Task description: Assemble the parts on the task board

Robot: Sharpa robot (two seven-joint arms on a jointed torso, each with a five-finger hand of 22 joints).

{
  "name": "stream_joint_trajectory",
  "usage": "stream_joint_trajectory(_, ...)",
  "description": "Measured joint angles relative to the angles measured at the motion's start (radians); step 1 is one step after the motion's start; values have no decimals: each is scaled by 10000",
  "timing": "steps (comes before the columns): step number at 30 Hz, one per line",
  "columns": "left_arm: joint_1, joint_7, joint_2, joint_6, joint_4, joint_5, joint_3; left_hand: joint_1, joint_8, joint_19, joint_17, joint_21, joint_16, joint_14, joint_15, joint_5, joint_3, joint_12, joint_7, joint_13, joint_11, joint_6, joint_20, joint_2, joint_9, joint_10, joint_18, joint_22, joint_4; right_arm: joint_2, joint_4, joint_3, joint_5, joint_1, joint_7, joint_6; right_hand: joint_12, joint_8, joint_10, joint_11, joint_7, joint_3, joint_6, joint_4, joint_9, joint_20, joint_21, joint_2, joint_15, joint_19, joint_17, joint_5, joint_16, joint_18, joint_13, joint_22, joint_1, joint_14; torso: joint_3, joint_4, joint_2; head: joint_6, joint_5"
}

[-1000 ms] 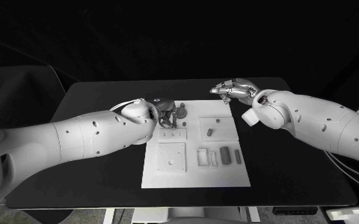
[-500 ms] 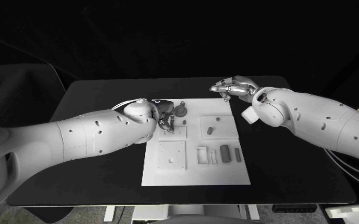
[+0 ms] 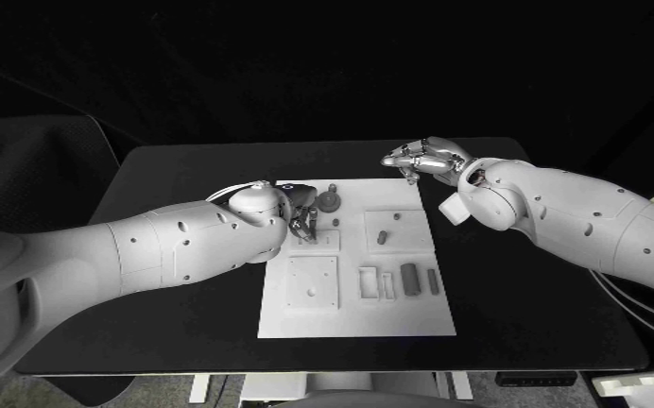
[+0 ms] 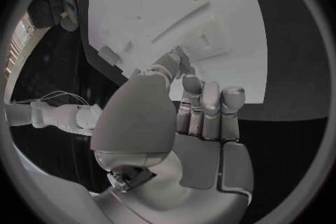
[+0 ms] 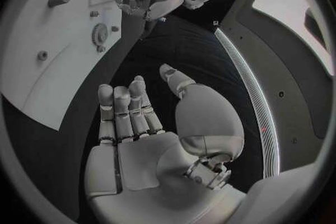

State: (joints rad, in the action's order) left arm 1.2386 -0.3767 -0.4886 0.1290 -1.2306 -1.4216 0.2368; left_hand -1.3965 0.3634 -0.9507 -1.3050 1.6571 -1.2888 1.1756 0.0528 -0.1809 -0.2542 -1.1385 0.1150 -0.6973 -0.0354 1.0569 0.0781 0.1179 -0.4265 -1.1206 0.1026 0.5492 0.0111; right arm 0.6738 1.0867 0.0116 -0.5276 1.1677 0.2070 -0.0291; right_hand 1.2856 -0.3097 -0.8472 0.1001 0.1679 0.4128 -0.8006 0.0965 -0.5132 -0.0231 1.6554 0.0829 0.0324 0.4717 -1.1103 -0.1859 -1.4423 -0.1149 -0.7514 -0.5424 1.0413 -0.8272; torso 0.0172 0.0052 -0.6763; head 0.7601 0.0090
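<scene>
Over the last second the left hand (image 3: 298,212) has crept a little toward the board's far left corner, and it now sits over the small slotted pad. The right hand (image 3: 425,161) has barely moved, hovering just off the board's far right corner. That suggests the left hand is settling in on that pad while the right waits its turn.

The left hand's fingers are curled toward the board; in its wrist view the fingertips (image 4: 183,61) meet the plate's edge, but whether they pinch anything I cannot tell, as the thumb hides the contact. The right hand is empty, fingers loosely apart above the black surface (image 3: 518,285).

The task board (image 3: 409,318) is a matte white plate with raised square pads and shallow rectangular pockets. A short grey peg (image 3: 385,236) lies on the far right pad. Nearer, a row of smooth grey bars (image 3: 410,282) lies flat on the plate.
</scene>
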Motion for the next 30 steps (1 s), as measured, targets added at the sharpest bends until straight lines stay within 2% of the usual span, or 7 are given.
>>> stream_joint_trajectory(11, -27, -85, 56, -46, 82, -36, -1, 131, 1, 0, 12, 0, 0, -17, 17, 2, 15, 0, 0, 0, 0, 0, -1, 4, 0, -1, 0, 0, -11, 0, 62, -2, -16, 0, -3, -13, 0, 0, 0, 0, 0, 0, 0, 0, 0, 0, 0, 0, 0, 0, 0, 0, 0, 0, 0, 0, 0, 0, 12, -5, -1, 14, -43)
stream_joint_trajectory(30, -111, -246, 312, -366, 304, -79, -2, 221, 15, 1, 32, 0, -40, -16, 16, 38, 75, 0, -5, 8, -1, 6, -2, 48, -8, -2, 1, 0, 54, -32, 128, -3, -22, 0, -16, -17, 0, 0, 0, 0, 0, 0, 0, 0, 0, 0, 0, 0, 0, 0, 0, 0, -1, 0, 0, 0, 0, 0, 8, -2, 3, -2, -81)
